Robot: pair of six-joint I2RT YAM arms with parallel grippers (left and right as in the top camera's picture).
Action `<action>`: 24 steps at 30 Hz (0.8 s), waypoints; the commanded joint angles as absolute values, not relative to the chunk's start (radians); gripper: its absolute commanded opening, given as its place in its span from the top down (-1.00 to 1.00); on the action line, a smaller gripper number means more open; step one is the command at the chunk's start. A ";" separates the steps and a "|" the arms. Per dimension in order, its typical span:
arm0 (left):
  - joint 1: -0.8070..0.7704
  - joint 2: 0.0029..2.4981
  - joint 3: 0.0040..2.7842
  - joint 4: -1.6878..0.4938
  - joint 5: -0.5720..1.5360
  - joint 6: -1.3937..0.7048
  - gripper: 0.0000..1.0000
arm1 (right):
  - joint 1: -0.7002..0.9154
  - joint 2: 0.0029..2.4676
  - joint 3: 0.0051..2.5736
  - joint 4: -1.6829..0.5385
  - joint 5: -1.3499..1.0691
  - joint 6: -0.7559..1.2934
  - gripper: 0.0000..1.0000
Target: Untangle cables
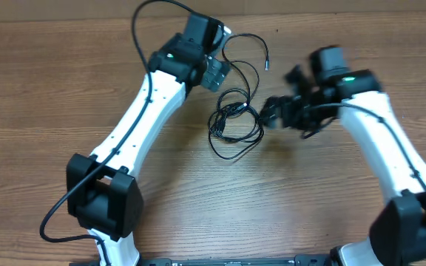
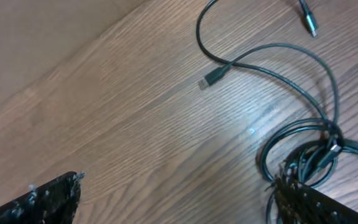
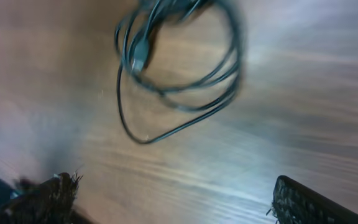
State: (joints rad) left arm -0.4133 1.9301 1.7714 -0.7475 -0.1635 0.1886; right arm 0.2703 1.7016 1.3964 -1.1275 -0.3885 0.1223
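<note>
The cables [image 1: 234,122] are thin black cords coiled in a loose tangle on the wooden table, between the two arms. One loose end with a silver tip [image 1: 266,63] curves off to the upper right. My left gripper [image 1: 217,74] is open and empty, just up and left of the tangle; its wrist view shows the coil [image 2: 309,155] by its right finger and a plug end [image 2: 213,78] lying free. My right gripper [image 1: 272,112] is open and empty, just right of the coil; its blurred wrist view shows the loops [image 3: 179,62] ahead of the fingers.
The wooden table [image 1: 50,74] stretches out on all sides. Thick black wires run along the white arms [image 1: 143,111] and loop off the left base [image 1: 50,222]. The right arm [image 1: 390,148] reaches in from the lower right.
</note>
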 commanded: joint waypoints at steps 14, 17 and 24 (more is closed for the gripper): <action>-0.387 1.900 1.783 -0.852 -0.054 0.160 -0.99 | 0.475 1.909 1.367 -0.949 -0.324 0.874 -0.84; -0.387 1.900 1.783 -0.863 -0.054 0.160 -0.99 | 0.488 1.924 1.343 -0.865 -0.338 0.999 -0.69; -0.386 1.900 1.783 -0.872 -0.054 0.160 -0.99 | 0.533 1.947 1.339 -0.897 -0.338 1.100 -0.50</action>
